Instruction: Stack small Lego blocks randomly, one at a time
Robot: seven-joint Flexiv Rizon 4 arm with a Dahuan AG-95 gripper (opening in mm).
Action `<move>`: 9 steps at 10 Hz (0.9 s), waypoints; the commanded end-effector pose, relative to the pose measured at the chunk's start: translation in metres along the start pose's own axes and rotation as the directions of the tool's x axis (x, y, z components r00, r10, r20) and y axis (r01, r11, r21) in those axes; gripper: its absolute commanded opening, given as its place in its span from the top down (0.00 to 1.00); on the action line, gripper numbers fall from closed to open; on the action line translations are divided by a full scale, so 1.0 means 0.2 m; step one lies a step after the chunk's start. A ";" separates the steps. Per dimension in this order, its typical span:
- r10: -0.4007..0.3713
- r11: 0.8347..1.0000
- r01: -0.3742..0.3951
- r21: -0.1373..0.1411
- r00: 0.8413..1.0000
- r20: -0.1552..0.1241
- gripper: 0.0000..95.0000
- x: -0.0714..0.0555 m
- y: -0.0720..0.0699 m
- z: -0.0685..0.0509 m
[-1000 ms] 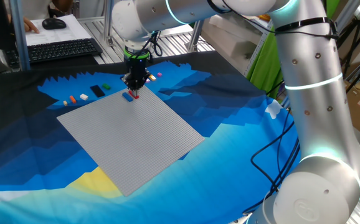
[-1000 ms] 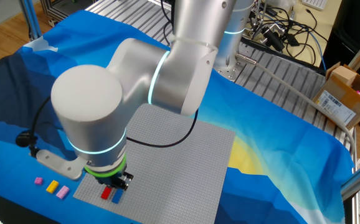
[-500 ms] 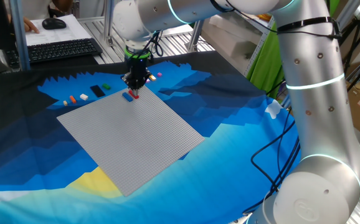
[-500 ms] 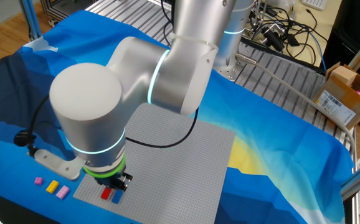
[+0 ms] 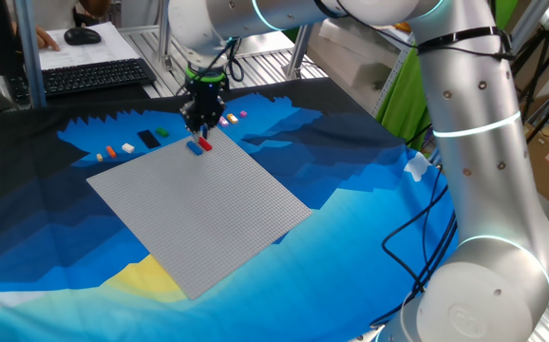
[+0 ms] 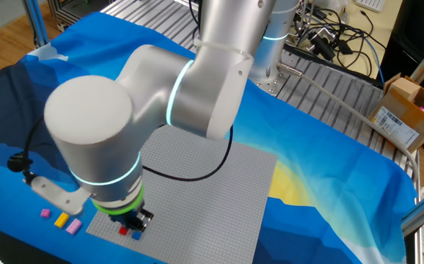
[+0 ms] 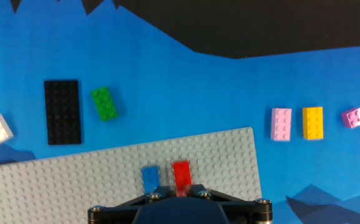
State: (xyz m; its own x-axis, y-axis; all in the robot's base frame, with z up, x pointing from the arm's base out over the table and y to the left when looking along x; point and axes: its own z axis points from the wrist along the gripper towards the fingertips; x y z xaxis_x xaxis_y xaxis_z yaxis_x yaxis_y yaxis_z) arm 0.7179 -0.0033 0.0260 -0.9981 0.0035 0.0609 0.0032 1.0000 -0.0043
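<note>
Blue cloth covers the tabletop under a grey baseplate point(image 5: 198, 204). Near its far corner a blue brick point(image 7: 149, 177) and red brick point(image 7: 181, 173) sit side by side; the hand point(image 5: 203, 131) hangs just above, whether released I cannot tell

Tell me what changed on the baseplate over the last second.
The gripper lifted off the red block and drew slightly toward the cloth's far edge, leaving it on the grey baseplate beside the blue block. Both blocks and the loose bricks on the cloth stayed put.

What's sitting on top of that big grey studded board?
On the grey board, near one corner: a blue brick and a red brick, side by side. The gripper hides their near ends.
</note>
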 end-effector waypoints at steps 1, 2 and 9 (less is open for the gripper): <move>0.023 1.000 -0.023 -0.004 1.000 -0.005 0.80 -0.06 0.04 -0.01; 0.040 0.999 -0.040 -0.005 0.999 -0.005 0.80 -0.08 0.07 -0.02; 0.114 0.994 -0.114 -0.004 0.994 -0.005 0.80 -0.25 0.20 -0.03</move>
State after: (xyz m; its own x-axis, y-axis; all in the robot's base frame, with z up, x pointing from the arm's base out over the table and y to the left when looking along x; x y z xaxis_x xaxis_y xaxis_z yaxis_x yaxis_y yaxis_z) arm 0.7699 0.0377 0.0278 -0.9906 0.1200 0.0655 0.1197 0.9928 -0.0084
